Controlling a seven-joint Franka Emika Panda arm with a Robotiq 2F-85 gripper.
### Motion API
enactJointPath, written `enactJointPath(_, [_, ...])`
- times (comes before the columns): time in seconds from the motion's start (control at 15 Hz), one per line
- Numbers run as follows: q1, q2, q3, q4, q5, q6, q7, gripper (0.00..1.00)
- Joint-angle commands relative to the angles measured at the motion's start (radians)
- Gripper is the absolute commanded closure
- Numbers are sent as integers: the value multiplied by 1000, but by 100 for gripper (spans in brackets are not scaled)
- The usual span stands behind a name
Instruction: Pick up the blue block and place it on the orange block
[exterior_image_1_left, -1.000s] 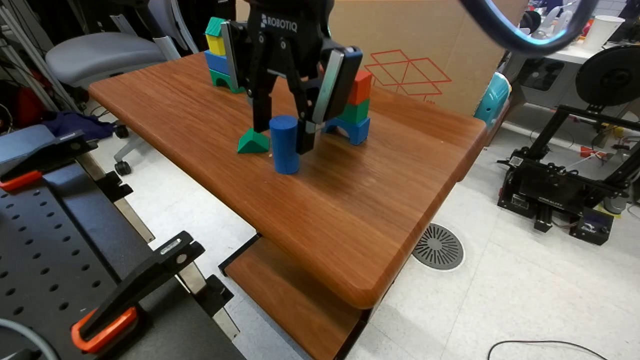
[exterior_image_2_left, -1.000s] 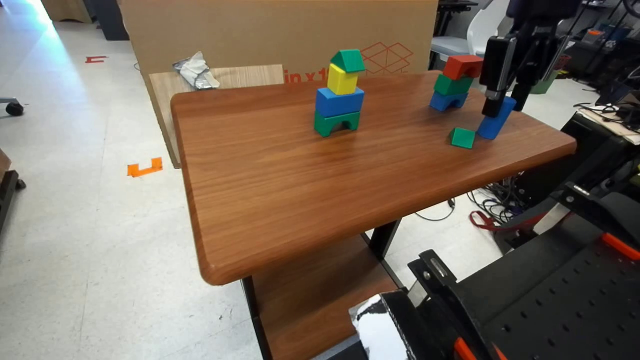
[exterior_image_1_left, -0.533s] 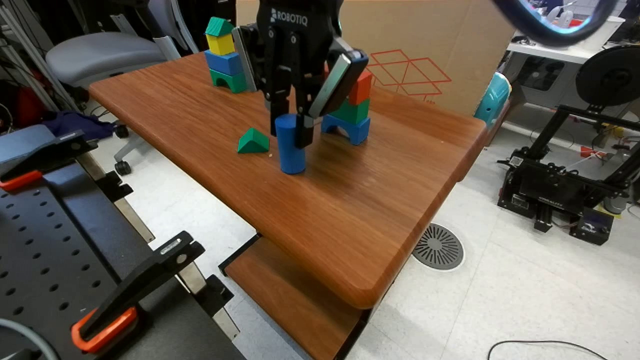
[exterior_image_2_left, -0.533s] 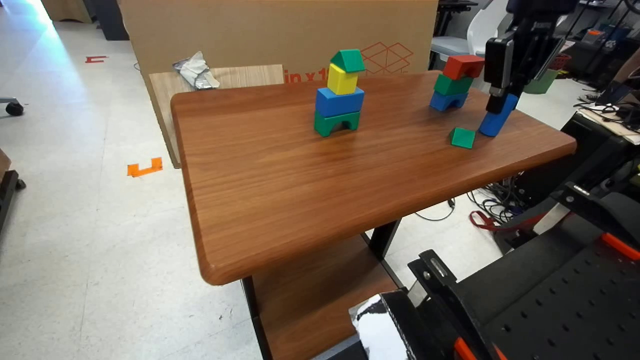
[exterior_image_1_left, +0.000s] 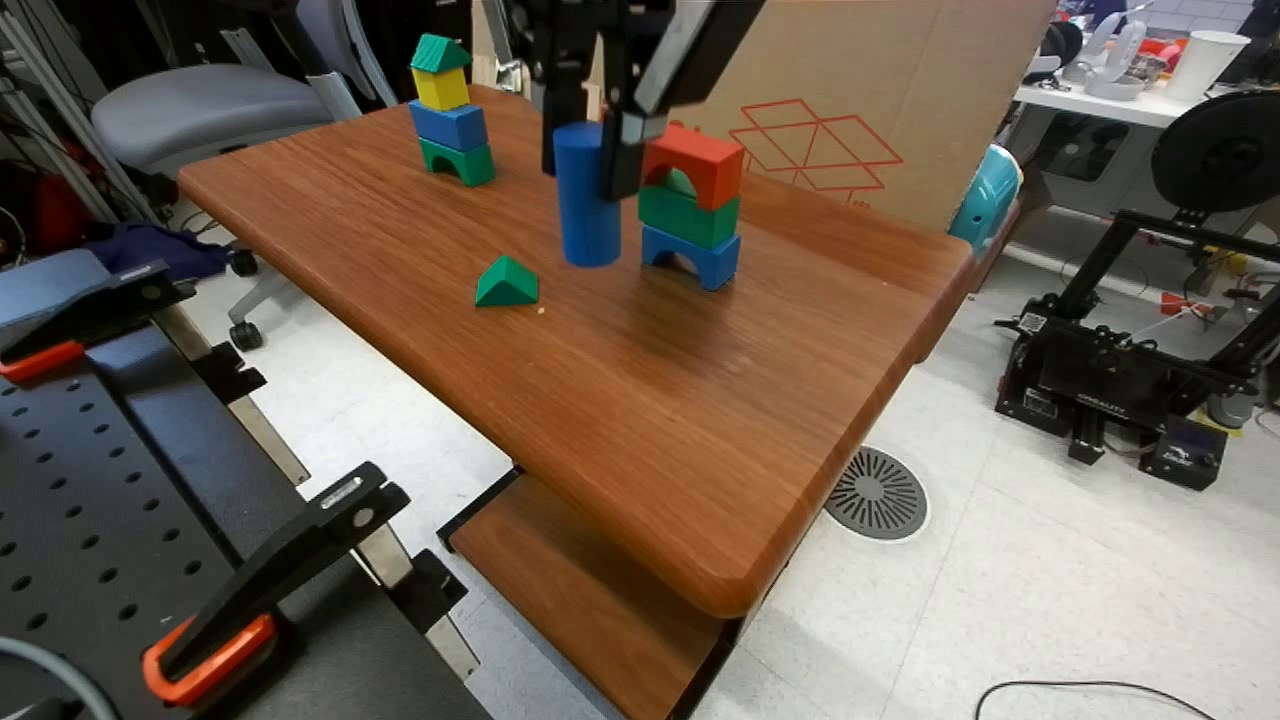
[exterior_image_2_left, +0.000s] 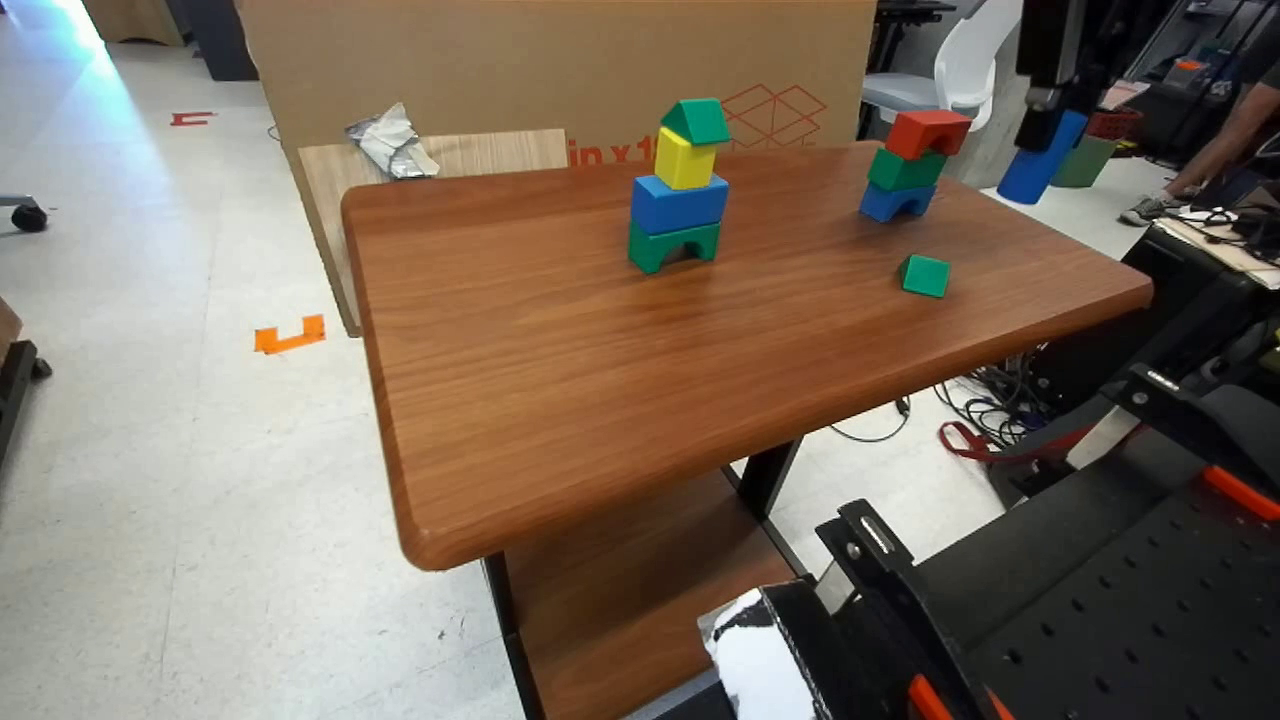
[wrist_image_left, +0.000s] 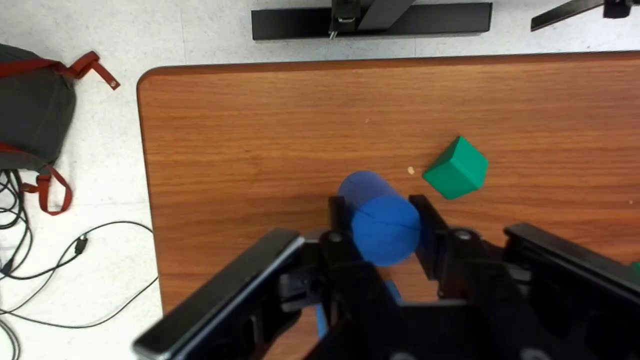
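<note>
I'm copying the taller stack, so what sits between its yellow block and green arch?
A single blue rectangular block, as both exterior views show.

A wood-grain desk (exterior_image_1_left: 700, 480) with a lower shelf (exterior_image_1_left: 590, 600) stands on a pale tiled floor (exterior_image_1_left: 980, 580). Behind it, in both exterior views, rises a large cardboard panel (exterior_image_2_left: 540, 60) printed with red line drawings (exterior_image_2_left: 775, 115). In an exterior view a grey office chair (exterior_image_1_left: 220, 115) stands near the desk's end; a round drain grate (exterior_image_1_left: 877, 493) and a black 3D printer (exterior_image_1_left: 1120, 380) show on the floor. Bright light (exterior_image_2_left: 75, 65) reflects off the distant floor in an exterior view, with orange tape (exterior_image_2_left: 290, 341) nearer the desk.
</note>
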Motion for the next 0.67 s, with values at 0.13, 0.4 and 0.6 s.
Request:
enactJointPath(0.13, [-19,-76,12,57,37,-103,-29,92])
enactJointPath(0.4, [-16,-70,11,108,43,-107,-24,92])
enactJointPath(0.6, [-14,-51,12,144,40,-111,-18,92])
